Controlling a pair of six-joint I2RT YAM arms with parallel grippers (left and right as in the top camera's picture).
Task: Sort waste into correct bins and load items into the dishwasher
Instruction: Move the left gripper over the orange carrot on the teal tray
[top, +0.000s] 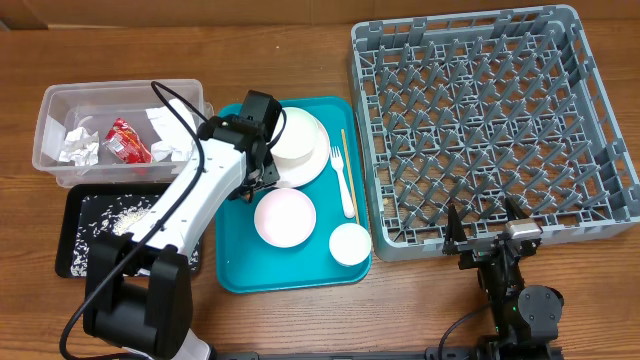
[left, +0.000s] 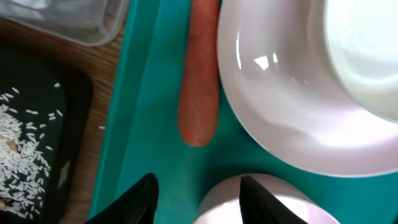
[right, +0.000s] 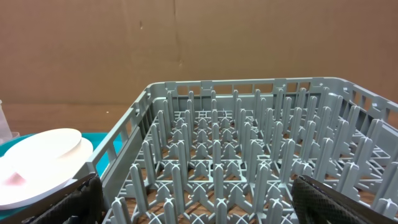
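An orange carrot (left: 199, 81) lies on the teal tray (left: 140, 124), left of a white plate (left: 292, 112); the arm hides it in the overhead view. My left gripper (left: 199, 193) is open and empty, just short of the carrot's near end, with one finger over a pale-pink bowl (left: 221, 208). Overhead, the left gripper (top: 252, 183) is over the tray's left side. The clear tub (top: 55, 105) holds napkins (top: 76, 146) and a red wrapper (top: 127, 140). The black tray (top: 75, 235) holds beige bits (top: 130, 213). My right gripper (top: 490, 235) is open and empty at the grey rack's (top: 490, 130) front edge.
On the teal tray (top: 235, 265) are the plate with a bowl on it (top: 300, 145), the pink bowl (top: 285, 217), a small cup (top: 350, 244), a fork (top: 345, 185) and a wooden stick (top: 343, 140). The right wrist view shows rack pegs (right: 249, 155) and a white dish (right: 43, 162).
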